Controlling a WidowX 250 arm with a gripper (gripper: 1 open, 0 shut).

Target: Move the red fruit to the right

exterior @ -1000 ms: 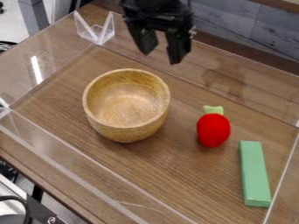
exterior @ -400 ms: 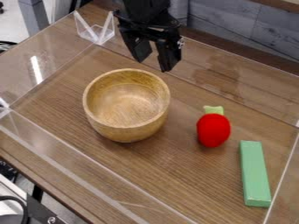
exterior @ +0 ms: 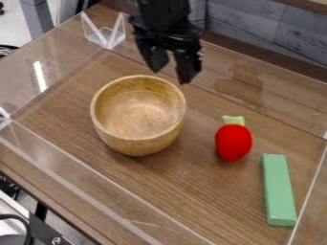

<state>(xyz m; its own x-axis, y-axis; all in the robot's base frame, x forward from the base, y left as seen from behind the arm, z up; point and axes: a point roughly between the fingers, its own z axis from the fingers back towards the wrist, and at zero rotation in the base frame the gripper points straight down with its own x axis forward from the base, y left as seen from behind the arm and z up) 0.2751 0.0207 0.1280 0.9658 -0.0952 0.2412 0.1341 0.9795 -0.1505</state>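
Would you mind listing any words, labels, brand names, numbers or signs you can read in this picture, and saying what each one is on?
None can be read.
Wooden bowl: plain, no marking.
Red fruit: no marking.
Green block: no marking.
Gripper: black, no legible label.
Table: bare wood grain only.

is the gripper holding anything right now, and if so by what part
Nothing is held. The gripper hangs open above the far rim of the wooden bowl, with nothing between its fingers. The red fruit sits untouched on the table.
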